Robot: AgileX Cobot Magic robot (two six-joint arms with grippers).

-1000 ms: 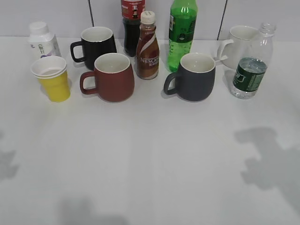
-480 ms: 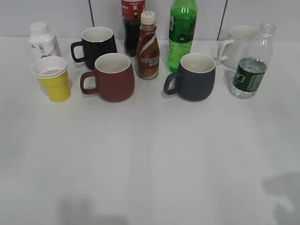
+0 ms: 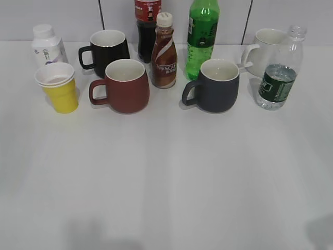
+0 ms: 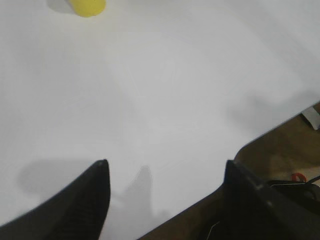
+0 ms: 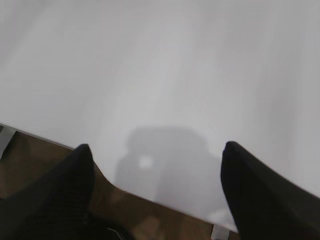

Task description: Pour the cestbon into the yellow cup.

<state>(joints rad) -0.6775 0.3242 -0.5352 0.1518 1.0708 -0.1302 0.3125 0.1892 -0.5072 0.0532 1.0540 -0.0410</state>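
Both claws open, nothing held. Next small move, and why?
Probably send the right claw toward the water bottle. It stands uncapped and untouched at the far right, on that arm's side, while the yellow cup waits upright at the far left. Both claws hang empty near the table's front edge.
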